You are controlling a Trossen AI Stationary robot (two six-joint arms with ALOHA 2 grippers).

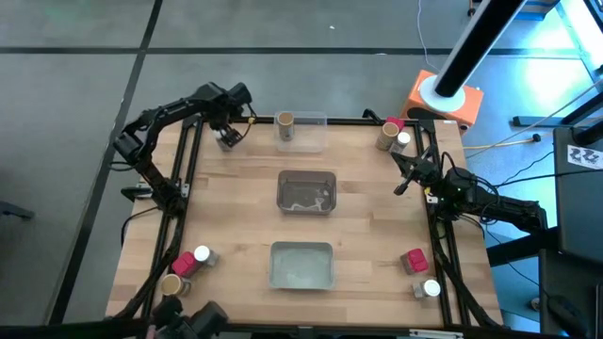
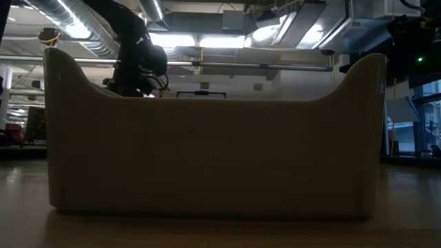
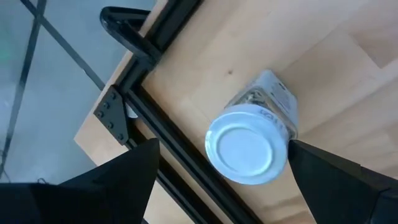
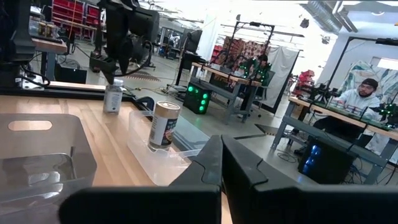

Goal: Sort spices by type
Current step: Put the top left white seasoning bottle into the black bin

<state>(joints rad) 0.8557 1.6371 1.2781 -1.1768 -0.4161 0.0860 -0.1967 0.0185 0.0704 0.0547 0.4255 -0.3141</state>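
A clear jar with a white round lid [image 3: 247,152] stands upright on the wood at the table's far left corner. My left gripper [image 3: 224,144] hovers over it, open, one finger on each side and clear of it; the right wrist view shows this gripper [image 4: 116,65] above the jar [image 4: 112,98]. A tan-topped brown cylinder [image 1: 285,122] stands in the clear tray [image 1: 311,137] at the far edge. My right gripper [image 4: 221,149] is shut and holds nothing, near the far right [image 1: 403,175].
Spice clusters stand at the far right corner [image 1: 394,134] and the near left corner [image 1: 187,268]. A red box [image 1: 413,261] and a white-lidded jar [image 1: 431,289] stand near right. Two trays [image 1: 306,191] [image 1: 301,264] sit mid-table. The black frame rail [image 3: 155,118] runs beside the jar.
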